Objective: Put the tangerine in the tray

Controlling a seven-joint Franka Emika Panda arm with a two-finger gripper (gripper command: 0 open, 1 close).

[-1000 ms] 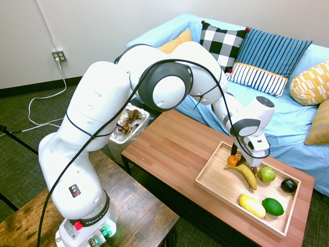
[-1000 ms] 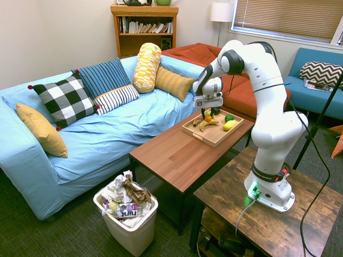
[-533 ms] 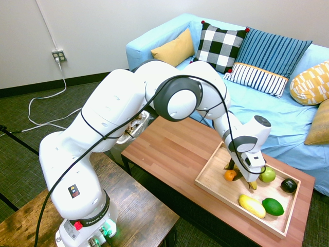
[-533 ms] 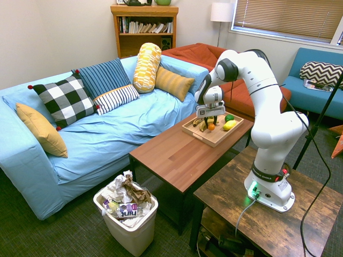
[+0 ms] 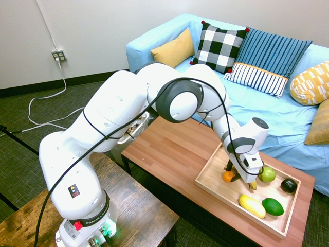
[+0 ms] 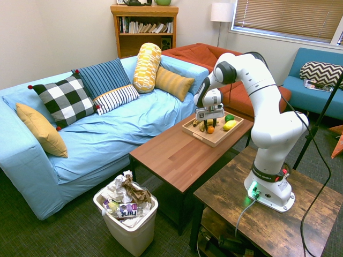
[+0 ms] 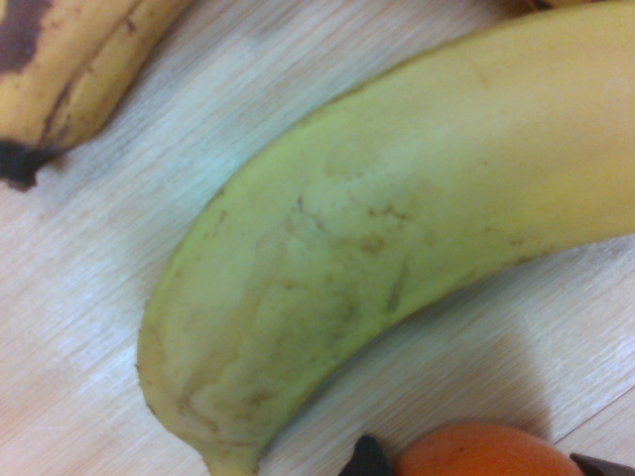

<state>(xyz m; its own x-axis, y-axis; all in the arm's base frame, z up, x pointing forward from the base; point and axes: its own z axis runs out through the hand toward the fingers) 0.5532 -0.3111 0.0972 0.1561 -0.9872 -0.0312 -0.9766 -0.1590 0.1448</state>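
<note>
The tangerine (image 5: 227, 176) is small and bright orange, and it sits low in the near left part of the light wooden tray (image 5: 212, 186) on the coffee table. My gripper (image 5: 232, 174) reaches down into the tray and is shut on the tangerine, a dark finger on each side of it. From the other side of the room, the tangerine (image 6: 210, 129) shows under the gripper (image 6: 209, 127), inside the tray (image 6: 197, 136). In the wrist view the tangerine (image 7: 476, 454) is at the edge of the picture, close above the tray floor (image 7: 119, 327).
In the tray next to the tangerine lie a yellow banana (image 7: 397, 258), a green apple (image 5: 267, 174), a dark avocado (image 5: 288, 185), a yellow fruit (image 5: 252, 206) and a lime (image 5: 273, 206). A blue sofa (image 5: 267, 113) runs behind the coffee table (image 5: 175, 149). A bin (image 6: 126, 211) stands at its end.
The gripper has come down from above the tray to the tray floor with the tangerine in it. In the last half second it only settled slightly lower.
</note>
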